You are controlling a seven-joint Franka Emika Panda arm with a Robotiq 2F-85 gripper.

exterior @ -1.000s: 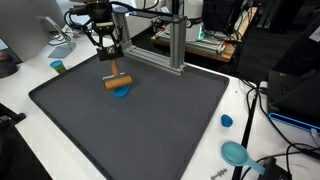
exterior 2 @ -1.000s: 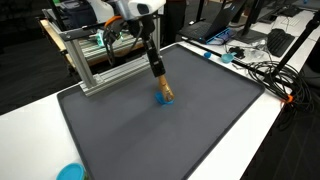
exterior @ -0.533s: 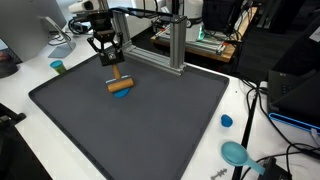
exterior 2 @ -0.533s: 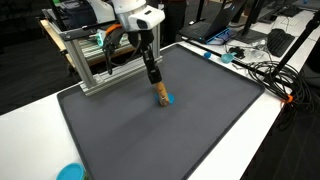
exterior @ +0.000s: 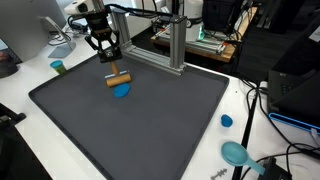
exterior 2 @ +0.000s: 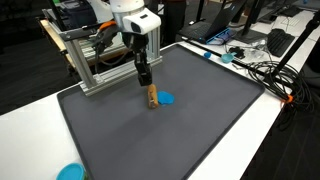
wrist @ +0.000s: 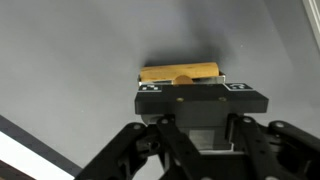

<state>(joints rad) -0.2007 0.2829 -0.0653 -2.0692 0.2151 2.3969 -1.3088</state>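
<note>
My gripper (exterior: 109, 52) points down over the far left part of a dark mat (exterior: 140, 130). It is shut on the handle of a short wooden cylinder (exterior: 119, 80), held just above the mat. A small flat blue disc (exterior: 122, 91) lies on the mat right beside the cylinder. Another exterior view shows the gripper (exterior 2: 146, 82), the cylinder (exterior 2: 151, 97) and the disc (exterior 2: 166, 98) to its right. In the wrist view the cylinder (wrist: 180, 72) lies crosswise at the fingertips (wrist: 190, 88). The disc is hidden there.
An aluminium frame (exterior: 175, 45) stands at the mat's back edge, close behind the gripper; it also shows in an exterior view (exterior 2: 100, 65). A teal cup (exterior: 58, 67), a blue cap (exterior: 227, 121), a teal scoop (exterior: 235, 153) and cables (exterior 2: 262, 72) lie on the white table.
The gripper has come down and shifted toward the frame with the wooden cylinder's handle in it. The cylinder now sits off to the side of the blue disc, which stayed about where it was.
</note>
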